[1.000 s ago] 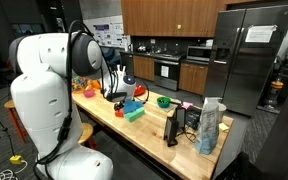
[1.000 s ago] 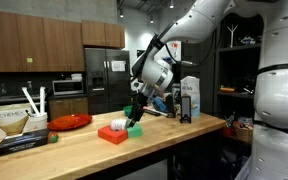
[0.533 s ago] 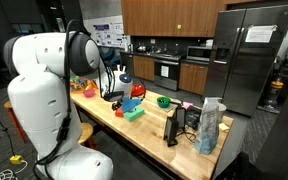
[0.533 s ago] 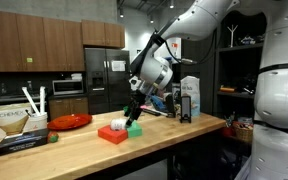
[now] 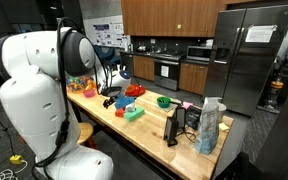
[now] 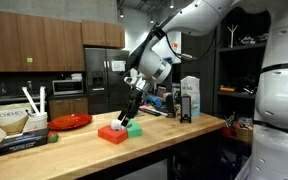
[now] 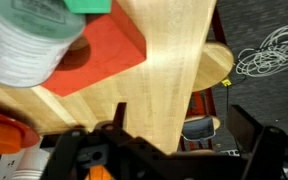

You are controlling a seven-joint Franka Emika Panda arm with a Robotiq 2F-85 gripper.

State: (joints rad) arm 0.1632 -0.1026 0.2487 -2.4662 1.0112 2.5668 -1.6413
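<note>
My gripper hangs just above the wooden table, over a red block with a green block beside it. In an exterior view the gripper is left of the green block. In the wrist view the gripper is open and empty, with dark fingers spread over bare wood near the table's edge. The red block lies ahead of it, the green block is at the top edge, and a pale round container is on the left.
A red plate and a white box of utensils stand further along the table. A green bowl, a black stand and a bag stand at the table's other end. A round stool and cables are on the floor.
The gripper has swung from above the green block towards the red block and the table's edge, and the arm has turned with it. The blocks have not moved.
</note>
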